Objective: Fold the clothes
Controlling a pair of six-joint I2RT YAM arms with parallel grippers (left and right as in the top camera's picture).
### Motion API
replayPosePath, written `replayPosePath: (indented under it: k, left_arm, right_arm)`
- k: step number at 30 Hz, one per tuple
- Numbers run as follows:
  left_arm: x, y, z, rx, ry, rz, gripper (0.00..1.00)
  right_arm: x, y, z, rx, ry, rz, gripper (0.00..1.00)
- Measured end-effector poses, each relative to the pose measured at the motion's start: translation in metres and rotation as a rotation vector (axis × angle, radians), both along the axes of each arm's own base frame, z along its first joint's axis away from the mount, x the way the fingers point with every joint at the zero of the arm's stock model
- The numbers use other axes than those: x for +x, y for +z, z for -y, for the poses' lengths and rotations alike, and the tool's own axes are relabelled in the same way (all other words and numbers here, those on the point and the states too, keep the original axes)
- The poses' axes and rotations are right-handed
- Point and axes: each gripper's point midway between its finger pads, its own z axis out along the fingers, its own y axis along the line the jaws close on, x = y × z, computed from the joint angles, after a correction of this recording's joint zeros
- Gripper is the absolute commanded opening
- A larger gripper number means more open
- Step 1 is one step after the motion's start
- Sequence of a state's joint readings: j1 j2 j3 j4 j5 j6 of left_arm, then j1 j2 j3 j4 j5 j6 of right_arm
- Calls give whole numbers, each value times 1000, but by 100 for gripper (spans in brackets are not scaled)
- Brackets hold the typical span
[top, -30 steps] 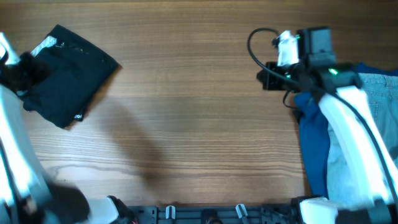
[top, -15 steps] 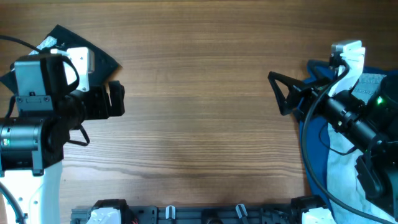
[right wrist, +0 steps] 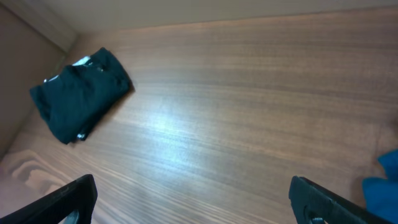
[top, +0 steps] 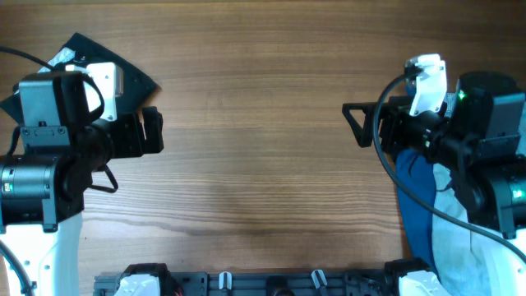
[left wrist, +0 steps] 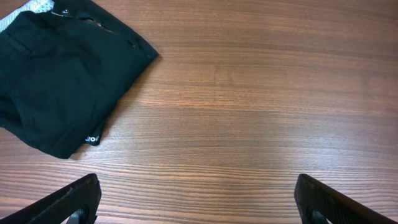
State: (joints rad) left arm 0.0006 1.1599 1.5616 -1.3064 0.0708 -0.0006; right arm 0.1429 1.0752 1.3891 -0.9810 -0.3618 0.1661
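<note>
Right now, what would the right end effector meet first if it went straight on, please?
Probably the bare table, though depth is unclear: the right end effector faces open wood, with the black shorts well off to one side.

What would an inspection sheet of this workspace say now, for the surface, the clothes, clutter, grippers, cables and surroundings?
Surface: wooden table, brown grain.
Job's things: black shorts lie folded at the far left; blue top is piled with a pale garment at the right edge.
Clutter: nothing seen.
Grippers: left gripper open, holding nothing; right gripper open, holding nothing.
Cables: black cable loops beside the right arm.
Surroundings: dark rail along the near table edge.
</note>
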Motion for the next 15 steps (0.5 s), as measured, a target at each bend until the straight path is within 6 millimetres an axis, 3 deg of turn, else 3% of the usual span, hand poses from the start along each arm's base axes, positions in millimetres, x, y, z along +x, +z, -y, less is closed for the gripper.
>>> replayPosePath:
  k: [4, 7, 10, 12, 15]
  left_arm:
    - [0, 0, 0, 2, 2, 0, 100]
    - [0, 0, -1, 2, 2, 0, 100]
    - [0, 0, -1, 3, 2, -1, 100]
    - [0, 0, -1, 3, 2, 0, 100]
    - [0, 0, -1, 5, 4, 0, 100]
  right_arm:
    - [9, 17, 6, -26, -24, 101, 100]
    - [8, 51, 15, -79, -41, 295, 100]
    - [-17, 75, 24, -137, -41, 509, 100]
    - [-26, 67, 26, -149, -43, 582, 100]
    - [-33, 30, 28, -164, -45, 609, 100]
